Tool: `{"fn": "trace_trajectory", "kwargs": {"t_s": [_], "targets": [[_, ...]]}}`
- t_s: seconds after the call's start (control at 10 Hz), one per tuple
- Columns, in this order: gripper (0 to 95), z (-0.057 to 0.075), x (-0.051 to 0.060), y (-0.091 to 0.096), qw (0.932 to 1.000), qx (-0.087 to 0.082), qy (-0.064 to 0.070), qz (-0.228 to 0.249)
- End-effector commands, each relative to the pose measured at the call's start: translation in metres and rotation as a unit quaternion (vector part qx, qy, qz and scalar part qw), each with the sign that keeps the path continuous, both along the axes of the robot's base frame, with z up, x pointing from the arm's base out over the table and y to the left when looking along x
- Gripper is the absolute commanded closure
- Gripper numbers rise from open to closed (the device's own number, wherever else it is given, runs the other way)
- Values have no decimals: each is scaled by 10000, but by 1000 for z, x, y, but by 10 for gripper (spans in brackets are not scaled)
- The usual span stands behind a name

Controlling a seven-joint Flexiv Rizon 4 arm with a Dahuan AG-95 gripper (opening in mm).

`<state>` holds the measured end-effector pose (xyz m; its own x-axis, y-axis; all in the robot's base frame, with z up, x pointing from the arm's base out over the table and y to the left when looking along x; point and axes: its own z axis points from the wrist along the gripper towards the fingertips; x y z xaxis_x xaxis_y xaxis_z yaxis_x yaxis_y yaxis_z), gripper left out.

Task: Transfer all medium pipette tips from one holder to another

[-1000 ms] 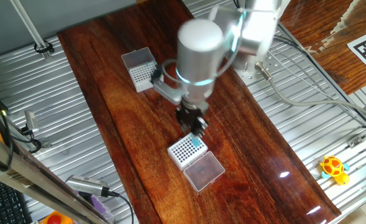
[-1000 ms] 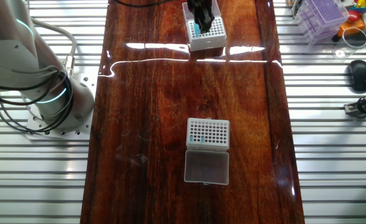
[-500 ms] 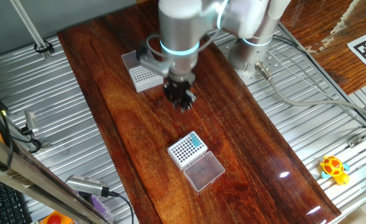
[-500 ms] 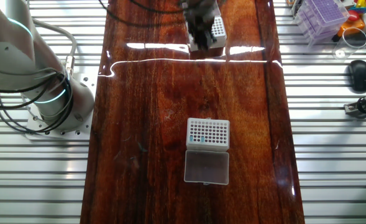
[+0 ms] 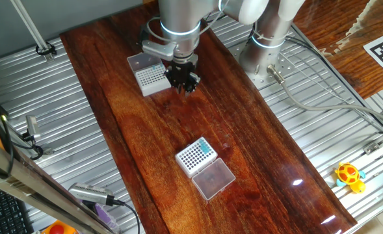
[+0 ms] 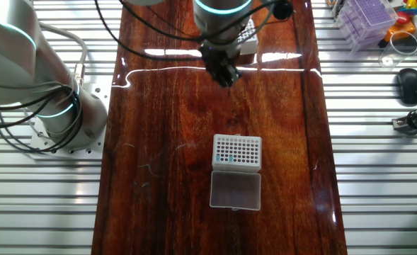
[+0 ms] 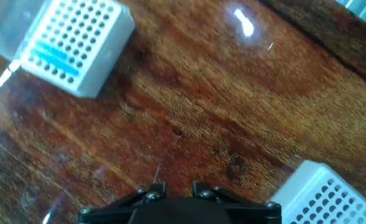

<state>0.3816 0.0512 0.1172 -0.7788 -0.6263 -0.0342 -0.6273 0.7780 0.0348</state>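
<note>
Two white racks well apart on a dark wooden table. Over the boards, the arm, hanging just beside the fine-dotted rack. Farther off, the bold-holed rack, clear lid lying alongside. Impossible to tell whether the gripper is spread or closed. Teal tips seated in one corner of the bold-holed rack. Seemingly between trips: next, lining up squarely over the fine-dotted rack for another tip.

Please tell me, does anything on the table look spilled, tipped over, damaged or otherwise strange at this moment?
Nothing stands out. Both white racks sit flat on the table: the rack with bold dark holes, holding a few teal tips, with its clear lid beside it, and the rack with fine grey dots near the gripper. No tips lie loose.
</note>
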Motion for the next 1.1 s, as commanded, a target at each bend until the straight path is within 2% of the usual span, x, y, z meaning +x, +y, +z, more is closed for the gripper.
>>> {"fn": "trace_trajectory", "kwargs": {"t_s": [0.1, 0.3, 0.5, 0.7, 0.8, 1.0, 1.1], "targets": [[760, -2, 2, 0, 9907, 112, -86, -1353], [760, -2, 2, 0, 9852, 41, -71, -1713], [760, -2, 2, 0, 9857, -4, -20, -1685], [760, -2, 2, -22, 9888, -38, -25, -1494], [760, -2, 6, -64, 9929, -23, -19, -1191], [760, -7, 7, -128, 9976, -2, -63, -690], [760, -8, 9, -153, 9989, 7, -74, -459]]}}
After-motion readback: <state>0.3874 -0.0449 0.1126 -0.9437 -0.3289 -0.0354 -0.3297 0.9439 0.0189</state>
